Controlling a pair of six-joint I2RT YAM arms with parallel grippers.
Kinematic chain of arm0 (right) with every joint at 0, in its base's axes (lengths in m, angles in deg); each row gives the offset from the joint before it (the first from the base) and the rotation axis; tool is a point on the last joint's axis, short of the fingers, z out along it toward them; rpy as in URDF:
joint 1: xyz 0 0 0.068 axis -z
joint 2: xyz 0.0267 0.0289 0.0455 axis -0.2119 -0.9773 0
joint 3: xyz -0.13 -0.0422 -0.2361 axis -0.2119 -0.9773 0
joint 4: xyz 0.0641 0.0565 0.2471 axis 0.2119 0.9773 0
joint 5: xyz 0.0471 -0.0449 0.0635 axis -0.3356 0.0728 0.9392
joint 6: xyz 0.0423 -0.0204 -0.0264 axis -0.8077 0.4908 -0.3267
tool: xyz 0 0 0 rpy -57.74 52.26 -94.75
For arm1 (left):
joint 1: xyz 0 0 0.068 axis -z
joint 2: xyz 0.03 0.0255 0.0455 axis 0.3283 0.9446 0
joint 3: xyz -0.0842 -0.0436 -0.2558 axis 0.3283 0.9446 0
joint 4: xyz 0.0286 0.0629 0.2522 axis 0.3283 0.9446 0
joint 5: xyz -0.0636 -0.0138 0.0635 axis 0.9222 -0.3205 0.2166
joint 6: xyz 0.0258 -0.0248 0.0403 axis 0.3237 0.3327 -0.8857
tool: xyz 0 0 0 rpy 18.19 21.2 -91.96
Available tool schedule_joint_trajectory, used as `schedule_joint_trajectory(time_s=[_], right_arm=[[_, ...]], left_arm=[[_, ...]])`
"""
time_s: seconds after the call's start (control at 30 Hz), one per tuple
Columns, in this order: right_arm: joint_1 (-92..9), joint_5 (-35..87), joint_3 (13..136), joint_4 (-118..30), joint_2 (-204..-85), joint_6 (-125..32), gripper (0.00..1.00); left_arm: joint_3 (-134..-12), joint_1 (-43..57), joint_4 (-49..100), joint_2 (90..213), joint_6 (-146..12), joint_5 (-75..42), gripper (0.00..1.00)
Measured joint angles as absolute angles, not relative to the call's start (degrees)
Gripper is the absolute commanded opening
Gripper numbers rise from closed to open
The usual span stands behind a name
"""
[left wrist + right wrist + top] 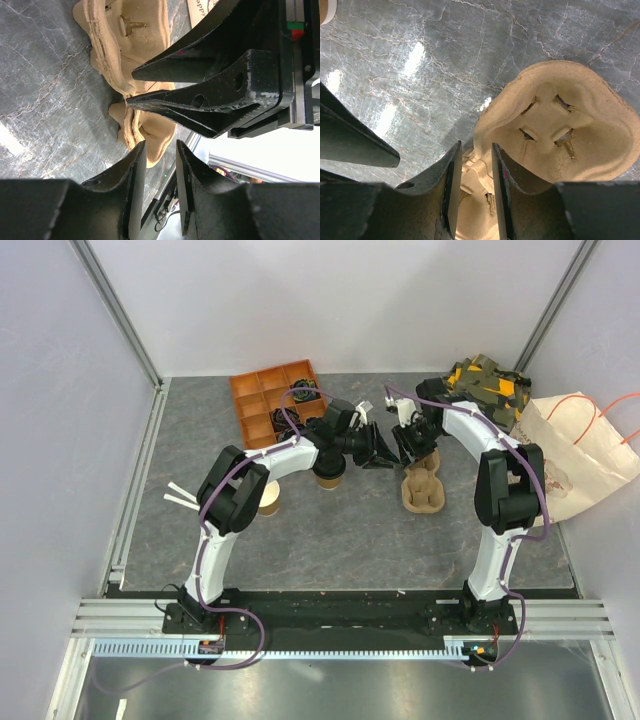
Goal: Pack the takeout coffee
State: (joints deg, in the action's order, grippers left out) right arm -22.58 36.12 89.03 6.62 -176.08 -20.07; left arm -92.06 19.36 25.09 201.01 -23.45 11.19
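Note:
The takeout coffee point(330, 474), a tan cup with a black lid, stands on the table, partly under my left arm. The brown pulp cup carrier point(422, 488) lies right of it with its pockets empty; it also shows in the left wrist view point(131, 40) and the right wrist view point(555, 125). My left gripper point(376, 451) is open and empty, hovering between the coffee and the carrier point(160, 155). My right gripper point(413, 447) is open, with its jaws straddling the carrier's left rim point(474, 150).
A lidless tan cup point(268, 499) stands left of the coffee. An orange divided tray point(272, 400) is at the back, a camouflage bag point(488, 383) at the back right, a paper bag point(580, 455) at the right. White sticks point(180, 498) lie at the left.

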Motion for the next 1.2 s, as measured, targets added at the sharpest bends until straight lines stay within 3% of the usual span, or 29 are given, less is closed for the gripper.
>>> schedule_joint_trajectory(time_s=[0.37,0.57,0.97,1.1,1.2], right_arm=[[-22.6,36.1,89.0,6.9,-177.3,-19.6,0.34],[-22.6,36.1,89.0,6.9,-177.6,-19.3,0.2],[-22.6,36.1,89.4,8.3,-177.6,-18.8,0.13],[-22.5,36.1,89.7,9.2,-177.6,-18.6,0.0],[-22.4,36.1,89.7,10.0,-177.5,-18.4,0.0]], left_arm=[[-92.0,19.2,25.1,201.0,-23.4,11.3,0.37],[-92.0,19.2,25.0,201.0,-23.4,11.3,0.37],[-91.6,19.2,24.8,201.0,-23.4,11.3,0.35],[-91.1,19.2,24.7,201.0,-23.4,11.3,0.34],[-91.1,19.2,24.6,201.0,-23.4,11.3,0.34]])
